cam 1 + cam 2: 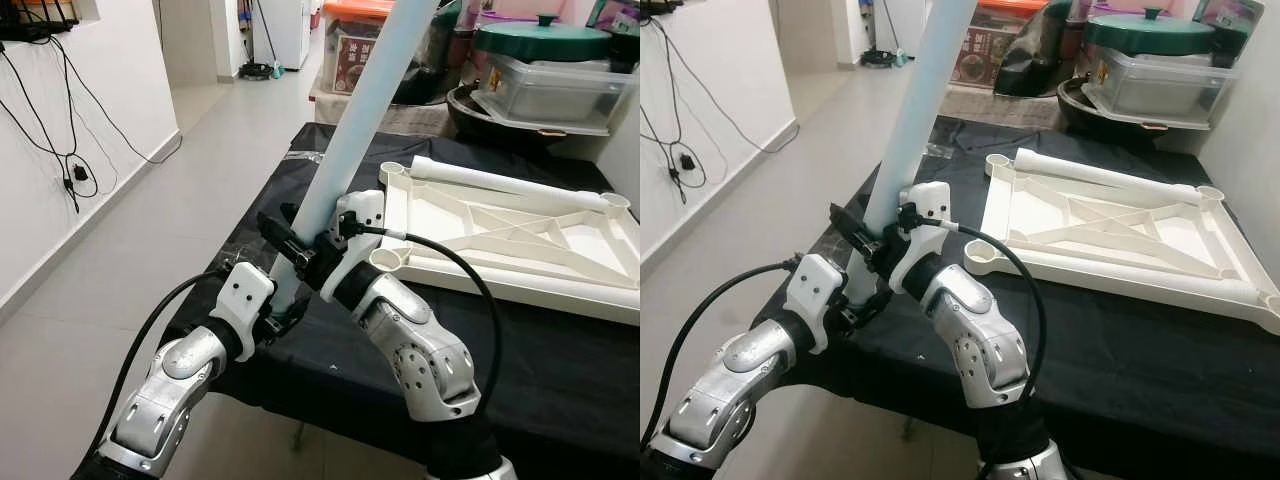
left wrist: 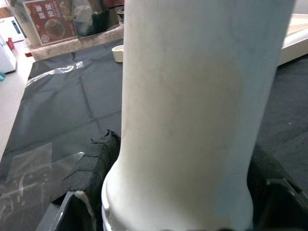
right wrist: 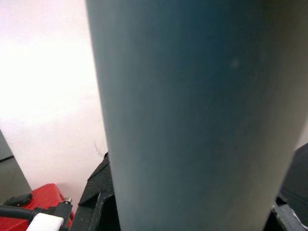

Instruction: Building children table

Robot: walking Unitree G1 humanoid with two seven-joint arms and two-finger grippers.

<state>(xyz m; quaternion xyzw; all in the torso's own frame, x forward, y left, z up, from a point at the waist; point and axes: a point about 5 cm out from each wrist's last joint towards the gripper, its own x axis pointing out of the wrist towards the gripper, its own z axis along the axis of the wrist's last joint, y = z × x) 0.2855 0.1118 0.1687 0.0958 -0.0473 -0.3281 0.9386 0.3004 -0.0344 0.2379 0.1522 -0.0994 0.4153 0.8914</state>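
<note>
A long pale blue-white table leg [image 1: 365,110] rises tilted from the near left corner of the black-covered table [image 1: 560,340]. My left gripper [image 1: 283,312] is shut on its lower end. Just above it my right gripper [image 1: 300,245] is shut around the same leg. The white tabletop frame [image 1: 510,235] lies upside down on the table to the right, with round sockets at its corners; the nearest socket [image 1: 388,258] sits beside my right wrist. The leg's lower end [image 2: 192,134] looms close in the left wrist view, and its shaded shaft [image 3: 192,115] in the right wrist view.
Plastic boxes and a green-lidded pot [image 1: 545,40] are stacked behind the table at the right. A white wall with hanging cables [image 1: 70,180] runs along the left, with grey tiled floor [image 1: 150,260] between it and the table.
</note>
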